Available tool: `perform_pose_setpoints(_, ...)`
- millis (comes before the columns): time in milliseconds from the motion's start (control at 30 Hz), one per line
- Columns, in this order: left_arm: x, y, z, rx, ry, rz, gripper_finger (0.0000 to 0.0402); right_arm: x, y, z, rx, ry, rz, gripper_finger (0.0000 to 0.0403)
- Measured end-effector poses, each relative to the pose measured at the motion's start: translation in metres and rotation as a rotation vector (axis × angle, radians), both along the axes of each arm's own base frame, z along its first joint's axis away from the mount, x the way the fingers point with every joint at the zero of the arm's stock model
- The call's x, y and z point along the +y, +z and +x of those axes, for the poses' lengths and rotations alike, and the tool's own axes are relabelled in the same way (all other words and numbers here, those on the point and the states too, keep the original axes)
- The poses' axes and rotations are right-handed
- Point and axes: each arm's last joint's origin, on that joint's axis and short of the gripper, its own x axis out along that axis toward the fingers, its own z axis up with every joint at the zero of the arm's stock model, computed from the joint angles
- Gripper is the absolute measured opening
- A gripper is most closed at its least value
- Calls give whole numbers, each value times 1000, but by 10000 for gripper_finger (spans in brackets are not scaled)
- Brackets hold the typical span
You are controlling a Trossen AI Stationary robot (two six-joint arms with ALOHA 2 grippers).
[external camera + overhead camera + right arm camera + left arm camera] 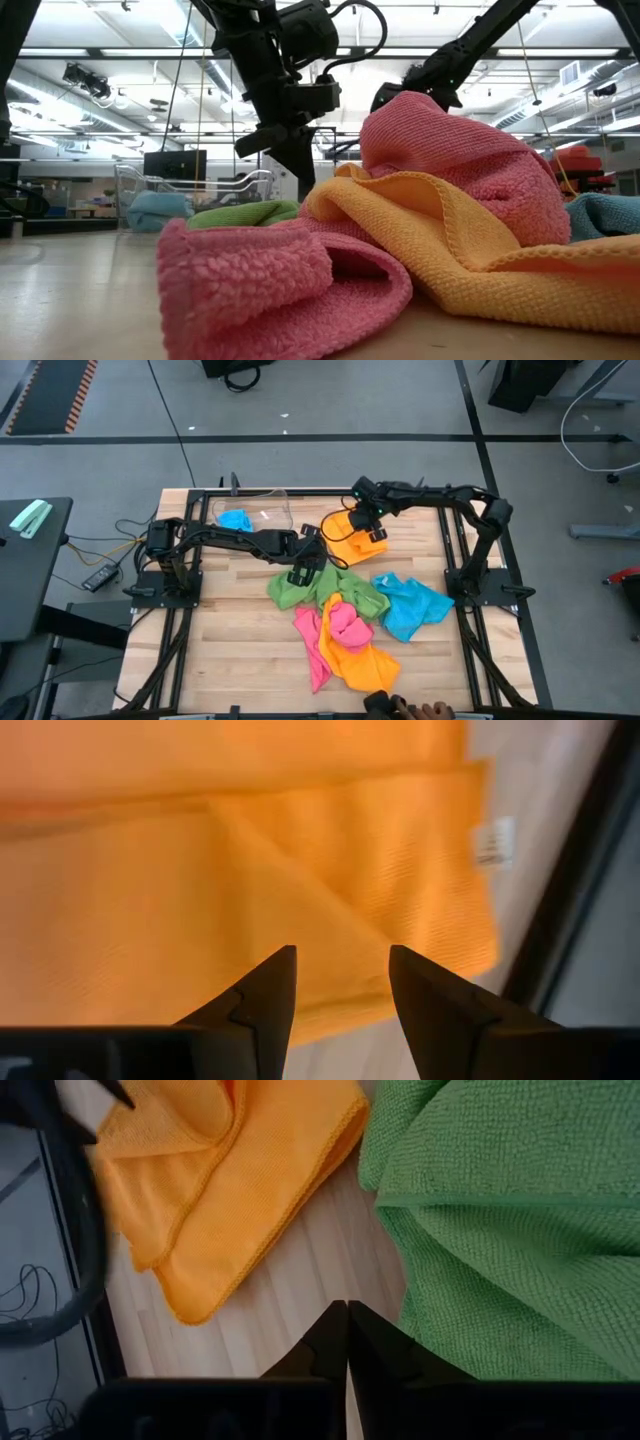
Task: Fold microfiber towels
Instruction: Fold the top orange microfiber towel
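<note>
High view: left arm reached across to the table's middle, its gripper (pixel 305 565) beside the green towel (pixel 325 588); right arm bent inward, its gripper (pixel 366 525) over the folded orange towel (pixel 352 545). Left wrist view: fingers (pixel 345 1345) pressed together, holding nothing, over bare wood. Right wrist view: fingers (pixel 270 990) parted above orange cloth.

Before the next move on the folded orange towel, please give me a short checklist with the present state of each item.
1. Right gripper fingers open above the folded orange towel: ok.
2. Left gripper fingers shut, holding nothing: ok.
3. Left gripper off the green towel: cannot tell, it is at its edge.
4. Orange towel apart from green towel: ok.
5. Blue towel inside the clear bin: ok.
</note>
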Motion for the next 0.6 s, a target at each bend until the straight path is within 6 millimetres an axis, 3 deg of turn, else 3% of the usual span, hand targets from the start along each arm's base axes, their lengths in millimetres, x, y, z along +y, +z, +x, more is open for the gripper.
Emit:
perform_pose_setpoints(200,3,0,0,8,-17,13,24,10,-5,-3,125,56,-50,150)
perform_pose_setpoints(600,15,1,-1,4,10,18,17,23,-6,1,192,89,-92,144)
